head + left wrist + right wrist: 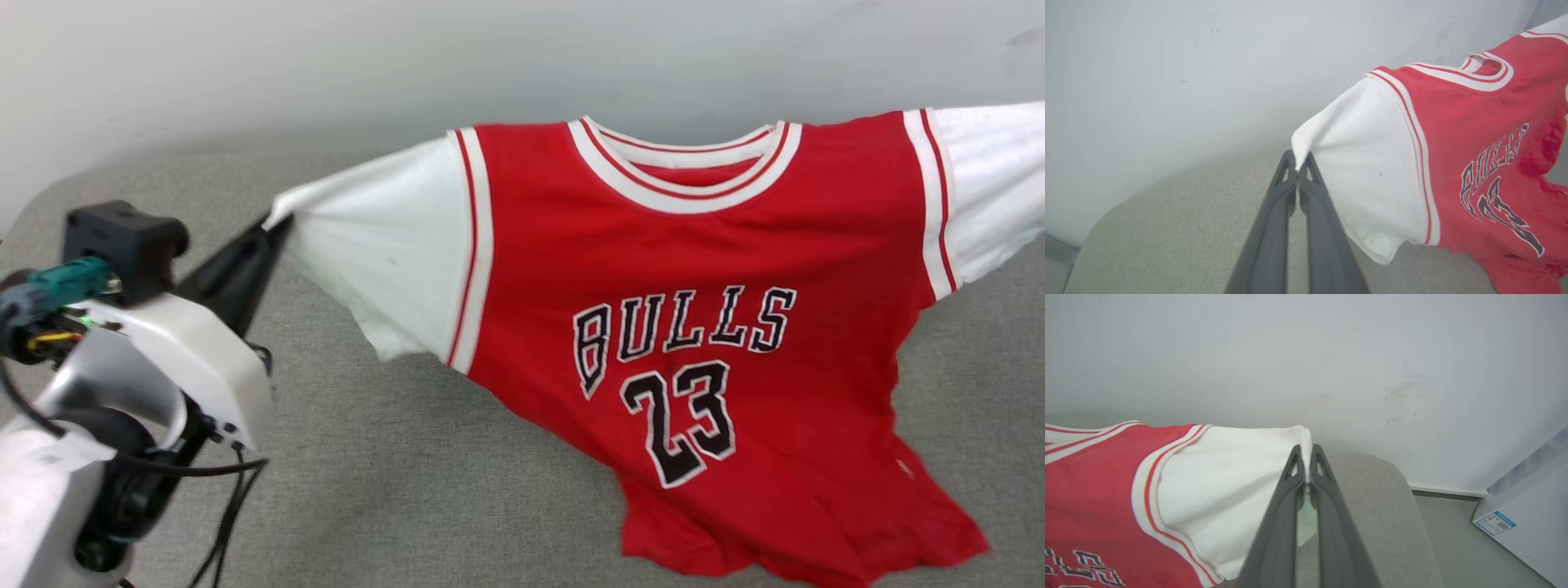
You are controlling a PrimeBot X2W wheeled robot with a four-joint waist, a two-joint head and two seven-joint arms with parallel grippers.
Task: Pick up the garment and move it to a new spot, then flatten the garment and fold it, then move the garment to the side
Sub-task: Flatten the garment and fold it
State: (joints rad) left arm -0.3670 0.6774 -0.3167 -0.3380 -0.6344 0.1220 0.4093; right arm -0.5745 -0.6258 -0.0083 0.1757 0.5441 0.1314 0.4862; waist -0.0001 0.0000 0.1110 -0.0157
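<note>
So the shirt (555,245) is up in the air right now, stretched out wide between both arms above the gray pad (392,490), chest print facing the head camera. The left gripper (1298,163) is clamped tight on the very tip of one white sleeve (1372,171) – you can see the fabric bunch into the fingertips. The right gripper (1306,457) is pinched shut the same way on the edge of the other sleeve (1229,469). The collar line runs pretty level, and the body hangs down and slants toward the robot's right. The hem (775,555) is down near the pad, but I can't tell if it's actually touching.

My read: this is the tail end of the pick-up-and-move bit, going into the flatten. Nothing's folded yet.

Next move needs both arms to come down together while keeping that sideways tension, so the hem lands first and the rest rolls out flat without wrinkles. If one side drops faster, or the pull goes slack, the body will probably crumple – and those tip-of-the-sleeve grips look thin enough to slip.
</note>
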